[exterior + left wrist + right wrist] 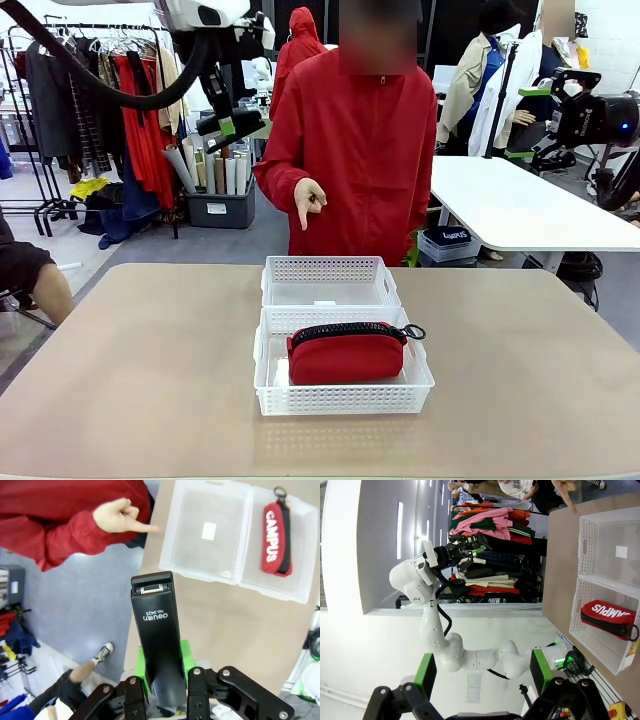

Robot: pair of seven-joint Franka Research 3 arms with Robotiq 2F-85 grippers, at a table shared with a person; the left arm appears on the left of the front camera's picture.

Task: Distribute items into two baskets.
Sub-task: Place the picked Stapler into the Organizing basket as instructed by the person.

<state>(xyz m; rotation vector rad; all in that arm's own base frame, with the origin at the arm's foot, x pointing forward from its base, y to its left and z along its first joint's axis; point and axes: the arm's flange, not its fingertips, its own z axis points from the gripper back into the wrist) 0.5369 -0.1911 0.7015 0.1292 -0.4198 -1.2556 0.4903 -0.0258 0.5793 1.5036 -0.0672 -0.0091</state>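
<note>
Table (150,380); left pincer (162,672) half-hides stapler (157,640).

The left arm (445,655) is glossy white, built of rounded, bulbous links, with a thick black cable (90,75) looping along it. Its gripper (162,667) is matte black with silver screw heads at the knuckle joints and bright green pads (142,667). The right gripper (482,672) has matching green pads (425,675) on black links. The person wears a red zip-up jacket (360,150), possibly hooded.

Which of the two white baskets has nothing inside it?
The far basket, nearest the person, holds nothing; the near basket holds the red pouch.
</note>
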